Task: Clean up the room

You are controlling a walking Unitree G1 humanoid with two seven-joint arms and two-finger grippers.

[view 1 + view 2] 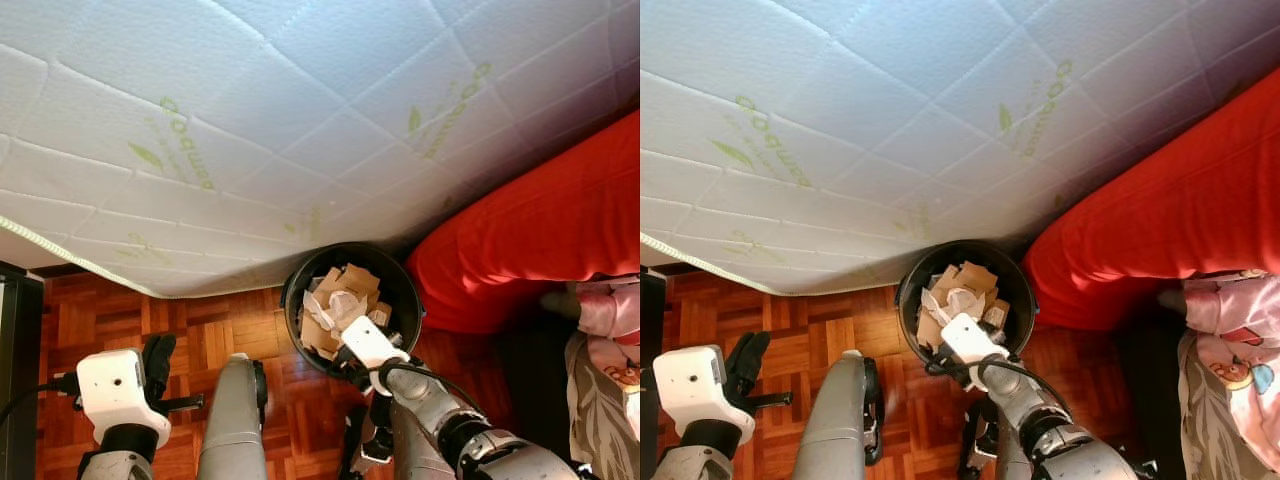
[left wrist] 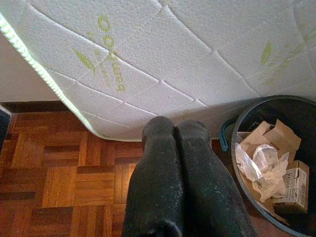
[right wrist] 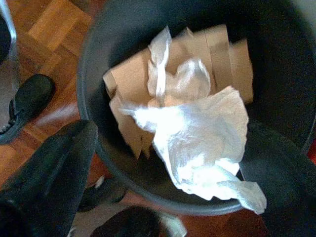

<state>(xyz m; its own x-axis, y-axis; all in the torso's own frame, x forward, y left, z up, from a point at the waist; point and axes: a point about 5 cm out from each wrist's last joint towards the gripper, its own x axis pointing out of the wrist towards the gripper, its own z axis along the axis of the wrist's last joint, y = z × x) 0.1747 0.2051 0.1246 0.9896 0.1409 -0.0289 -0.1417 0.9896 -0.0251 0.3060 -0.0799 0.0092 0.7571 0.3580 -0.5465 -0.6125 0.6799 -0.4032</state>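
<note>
The right claw (image 3: 168, 163) hangs spread over the bin (image 1: 352, 305) at lower centre, crumpled tissue (image 3: 197, 143) directly below between its fingers, over the cardboard. The left claw (image 2: 175, 163), clenched empty, idles at lower left, farther off.

A quilted white cloth mattress (image 1: 250, 120) is overhanging glossy wood parquet (image 1: 190, 330), while a matt black plastic bin (image 1: 912, 290) is holding brown cardboard (image 3: 217, 54) and crumpled white paper (image 3: 202, 133) beside smooth red cloth (image 1: 540, 240).
</note>
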